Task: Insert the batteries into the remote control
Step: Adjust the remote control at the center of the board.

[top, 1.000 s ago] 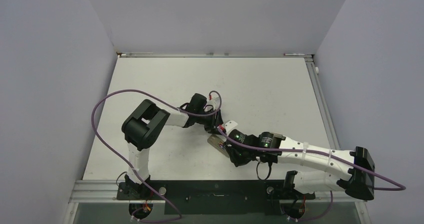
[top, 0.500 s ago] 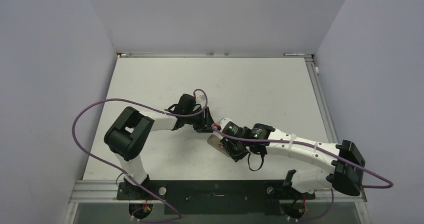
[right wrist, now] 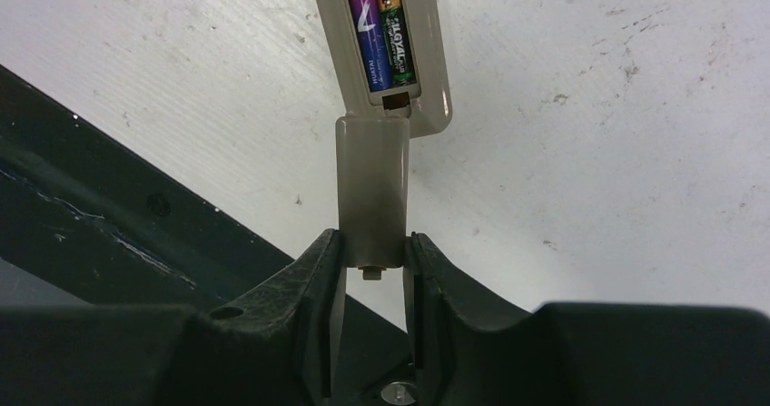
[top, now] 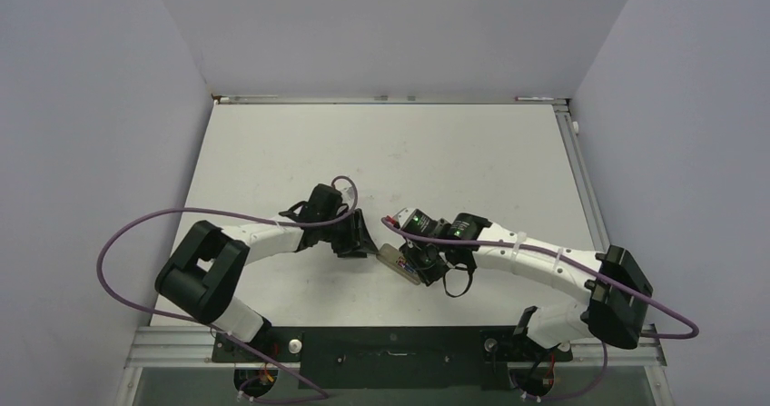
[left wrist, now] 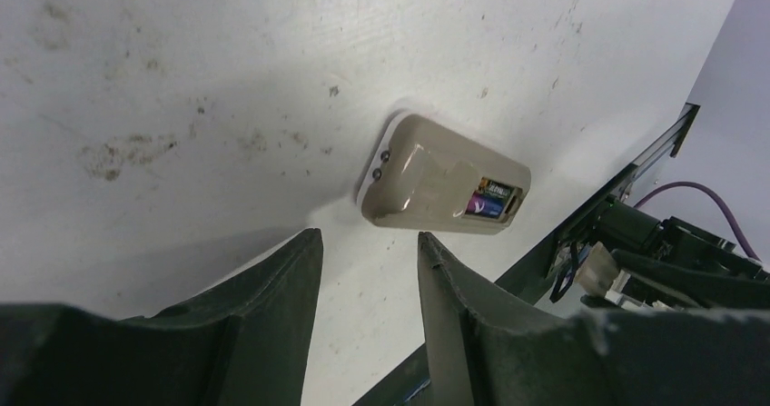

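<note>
The remote control (right wrist: 434,79) lies back-up on the white table, small and beige. Its open recess holds two batteries (right wrist: 381,34) side by side, one purple, one black and gold. My right gripper (right wrist: 374,242) is shut on the flat beige cover piece (right wrist: 372,183), whose far edge meets the remote's near end just below the recess. In the left wrist view the remote control (left wrist: 427,183) lies just beyond my left gripper (left wrist: 369,238), which is open with nothing between its fingers. From above, both grippers meet at the remote control (top: 392,256), left gripper (top: 366,242), right gripper (top: 416,265).
The black mounting rail (top: 390,342) runs along the table's near edge, close in front of the remote. Purple cables (top: 118,242) loop off both arms. Grey walls enclose the table on three sides.
The left arm has drawn back left and toward the near edge, away from the remote, its jaws a little wider. The right wrist has shifted slightly left, still holding the cover.
</note>
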Available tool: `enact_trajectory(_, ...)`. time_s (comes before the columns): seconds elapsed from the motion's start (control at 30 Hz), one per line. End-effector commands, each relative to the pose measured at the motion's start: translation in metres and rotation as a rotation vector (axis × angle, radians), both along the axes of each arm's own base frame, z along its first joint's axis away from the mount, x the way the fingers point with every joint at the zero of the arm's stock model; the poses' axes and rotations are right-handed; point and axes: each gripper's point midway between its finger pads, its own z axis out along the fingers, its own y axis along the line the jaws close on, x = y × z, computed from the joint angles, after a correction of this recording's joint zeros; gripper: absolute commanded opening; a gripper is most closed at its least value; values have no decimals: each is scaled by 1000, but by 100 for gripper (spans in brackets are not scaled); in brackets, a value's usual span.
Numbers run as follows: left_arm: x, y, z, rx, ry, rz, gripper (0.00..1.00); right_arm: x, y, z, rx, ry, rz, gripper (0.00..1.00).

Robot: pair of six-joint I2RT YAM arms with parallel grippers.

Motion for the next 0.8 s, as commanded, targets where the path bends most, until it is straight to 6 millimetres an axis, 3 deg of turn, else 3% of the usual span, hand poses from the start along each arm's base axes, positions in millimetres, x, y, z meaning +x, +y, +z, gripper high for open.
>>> enact_trajectory(0.0,-18,-3,15,-48,20,-28,40,11,8,10,27,-19,5,9)
enact_trajectory(0.27,-37,-23,10,-155,69,-70,41,19,9,6,24,-17,-3,9)
enact_trajectory(0.77,-24,-38,-5,-200,67,-70,40,19,11,-2,28,4,-3,9)
